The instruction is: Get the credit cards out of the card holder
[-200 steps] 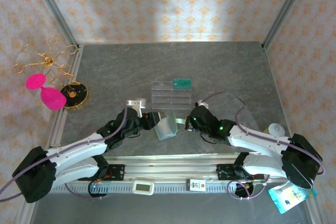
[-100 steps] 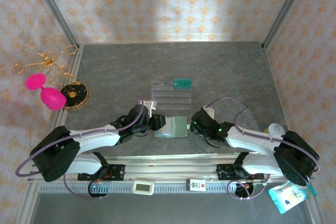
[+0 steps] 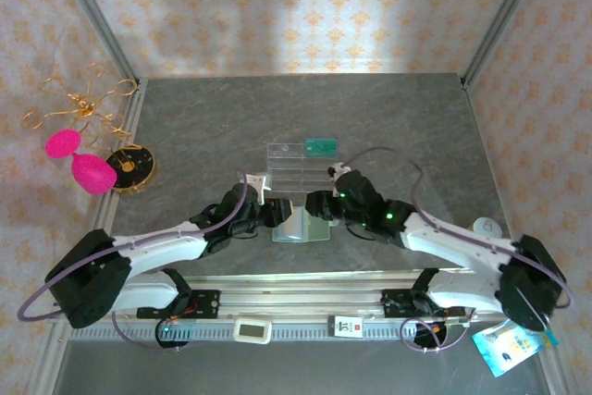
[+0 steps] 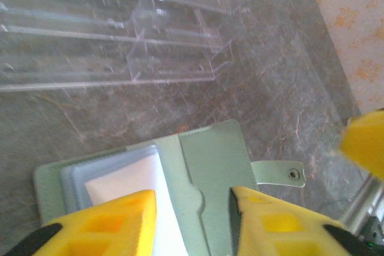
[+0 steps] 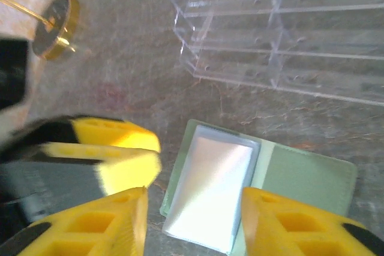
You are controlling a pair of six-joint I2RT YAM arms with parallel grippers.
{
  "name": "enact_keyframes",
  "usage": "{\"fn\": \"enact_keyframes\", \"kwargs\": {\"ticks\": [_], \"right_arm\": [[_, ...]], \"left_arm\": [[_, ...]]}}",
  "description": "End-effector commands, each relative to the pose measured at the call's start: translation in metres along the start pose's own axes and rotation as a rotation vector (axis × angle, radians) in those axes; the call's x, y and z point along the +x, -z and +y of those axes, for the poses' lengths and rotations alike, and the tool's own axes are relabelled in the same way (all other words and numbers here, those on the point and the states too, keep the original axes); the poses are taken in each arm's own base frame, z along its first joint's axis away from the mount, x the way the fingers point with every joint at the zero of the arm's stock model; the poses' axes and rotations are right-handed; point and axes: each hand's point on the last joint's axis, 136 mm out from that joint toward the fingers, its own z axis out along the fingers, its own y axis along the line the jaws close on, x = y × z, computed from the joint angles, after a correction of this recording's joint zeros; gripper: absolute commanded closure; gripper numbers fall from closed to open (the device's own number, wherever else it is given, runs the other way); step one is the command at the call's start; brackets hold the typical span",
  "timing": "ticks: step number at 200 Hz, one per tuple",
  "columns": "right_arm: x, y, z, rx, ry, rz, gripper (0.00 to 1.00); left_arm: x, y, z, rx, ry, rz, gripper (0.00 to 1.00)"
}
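The sage-green card holder [image 3: 305, 226] lies open and flat on the table between my two arms. In the left wrist view the card holder [image 4: 210, 166] shows a green panel, a snap tab and a pale blue-grey sleeve that glares white. My left gripper [image 4: 192, 223] is open, its yellow fingers [image 4: 108, 223] above the holder's left edge. My right gripper [image 5: 192, 226] is also open, hovering over the green panel side of the card holder [image 5: 300, 175]. From above, the left gripper [image 3: 276, 216] and right gripper [image 3: 319, 207] nearly meet over the holder. The credit cards are hidden; glare covers the sleeve.
A clear plastic compartment tray [image 3: 298, 166] stands just behind the holder, with a small teal rectangle [image 3: 320, 146] at its far right corner. A gold disc stand [image 3: 129, 168] with pink ornaments sits at the left edge. The rail [image 3: 296, 298] runs along the near edge.
The holder, held up half folded a second ago, now lies open and flat. My right gripper opened and moved left over it. The left gripper shifted right to the holder's left edge.
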Motion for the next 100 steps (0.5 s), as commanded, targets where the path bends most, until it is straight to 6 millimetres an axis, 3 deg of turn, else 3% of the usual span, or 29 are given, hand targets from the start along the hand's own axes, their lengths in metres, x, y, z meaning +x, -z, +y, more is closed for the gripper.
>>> {"fn": "enact_keyframes", "kwargs": {"ticks": [1,27,44,66,100], "right_arm": [[0.009,-0.019,0.012,0.019,0.070,0.045,0.51],[0.019,-0.042,0.007,0.134,0.107,0.069,0.38],[0.023,-0.053,0.004,0.194,0.125,0.080,0.36],[0.032,-0.067,-0.001,0.271,0.172,0.114,0.32],[0.044,-0.082,-0.005,0.318,0.198,0.152,0.26]], "left_arm": [[-0.009,0.018,0.033,-0.125,0.036,-0.074,0.52],[-0.022,0.043,0.044,-0.178,0.036,-0.163,0.38],[-0.030,0.056,0.046,-0.194,0.032,-0.213,0.29],[-0.036,0.068,0.044,-0.192,0.019,-0.254,0.01],[-0.042,0.079,0.041,-0.184,0.005,-0.285,0.01]]}}
